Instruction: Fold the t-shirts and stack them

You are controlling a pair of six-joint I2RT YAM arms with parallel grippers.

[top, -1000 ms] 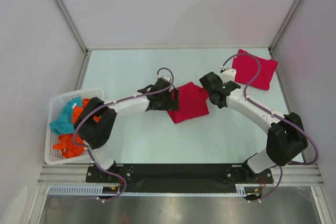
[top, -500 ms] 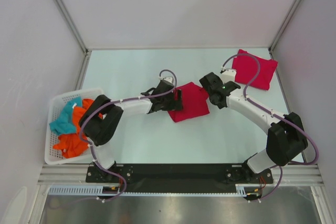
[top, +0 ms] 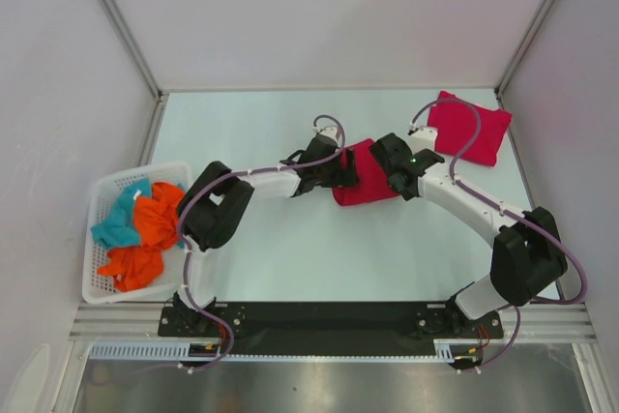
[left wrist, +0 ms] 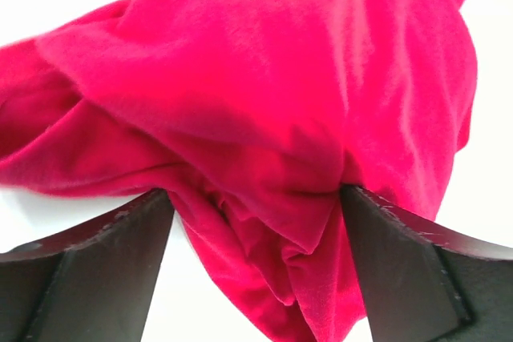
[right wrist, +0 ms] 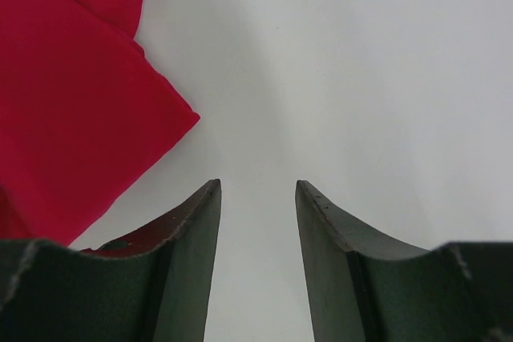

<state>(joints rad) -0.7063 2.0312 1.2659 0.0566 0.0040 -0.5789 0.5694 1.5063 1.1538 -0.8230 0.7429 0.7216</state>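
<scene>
From the top camera I see the table (top: pixel 271 258) with one crimson shirt (top: pixel 366 188) bunched near its middle, a little to the right. My left arm reaches across from the near left, and the left claw (top: pixel 346 171) is at the shirt's left edge. The right claw (top: pixel 390 160) is at the shirt's right side, its arm curving back to the near right. From up here I cannot tell how either claw stands. A second, folded shirt, the far shirt (top: pixel 493 134), lies flat at the far right corner, well apart from both claws, with the right arm's cable arching over it. A white basket (top: pixel 145 169) sits at the left edge, holding teal cloth (top: pixel 118 224) and orange cloth (top: pixel 145 239).

On the left wrist camera the left claw (left wrist: pixel 250 198) is spread wide. The shirt (left wrist: pixel 264 78) fills most of the view, rumpled into soft folds, and a thick bulge of it sits between the two fingers (left wrist: pixel 96 254). It reaches both inner faces near the tips, but I see no pinch on it. White table shows at the corners.

On the right wrist camera the right claw (right wrist: pixel 258 190) stands partly spread, with nothing between its fingers (right wrist: pixel 176 262) but bare table (right wrist: pixel 361 78). The shirt (right wrist: pixel 64 102) lies to the left, a flat corner pointing right just beyond the left fingertip, and a darker fold shows at the top left.
</scene>
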